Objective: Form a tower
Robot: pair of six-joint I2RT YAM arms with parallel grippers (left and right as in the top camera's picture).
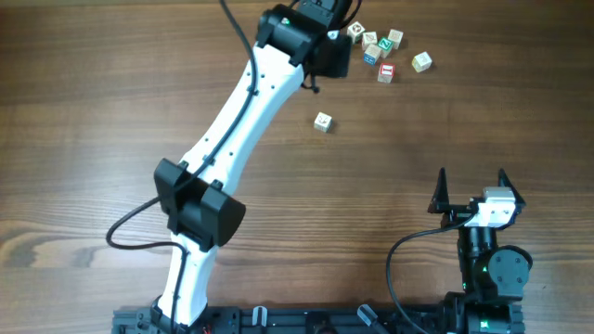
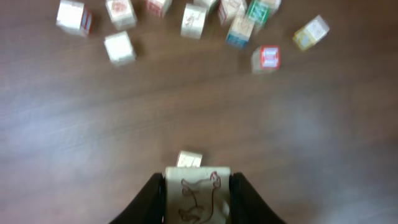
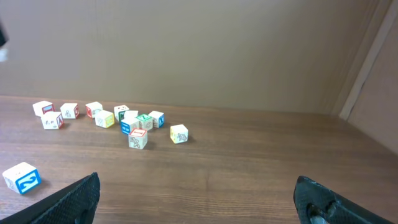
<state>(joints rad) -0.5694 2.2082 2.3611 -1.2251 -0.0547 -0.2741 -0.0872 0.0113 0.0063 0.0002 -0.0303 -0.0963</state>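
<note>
Left wrist view: the left gripper (image 2: 198, 200) has its two black fingers (image 2: 151, 200) pressed against the sides of a pale wooden cube with a brown animal outline (image 2: 198, 193), pinching it between them. Just past that cube's far edge lies a small pale cube (image 2: 189, 158); whether the two touch cannot be told. Across the brown wooden table (image 2: 186, 106), loose cubes are scattered near the top edge, among them a red-framed cube (image 2: 268, 56) and a yellowish cube (image 2: 310, 32). A pale cube with a blue side lies in that group beside a green-faced cube (image 2: 257, 11). The picture is blurred, and no print can be read.

Overhead view: the white left arm (image 1: 232, 121) reaches to the far side of the table. Its black wrist housing hides the fingers and the pinched cube. A cluster of single cubes lies just right of it. A lone cube (image 1: 322, 121) lies apart, nearer the middle. The right gripper (image 1: 471, 176) sits at the near right, well apart from every cube, spread wide and holding nothing.

Right wrist view: its black fingers (image 3: 74, 199) stand at the bottom corners, wide apart, with nothing between them. The far cubes lie singly on the table. A blue-printed cube (image 3: 22, 177) lies near the left edge; its mark looks like a 2.
</note>
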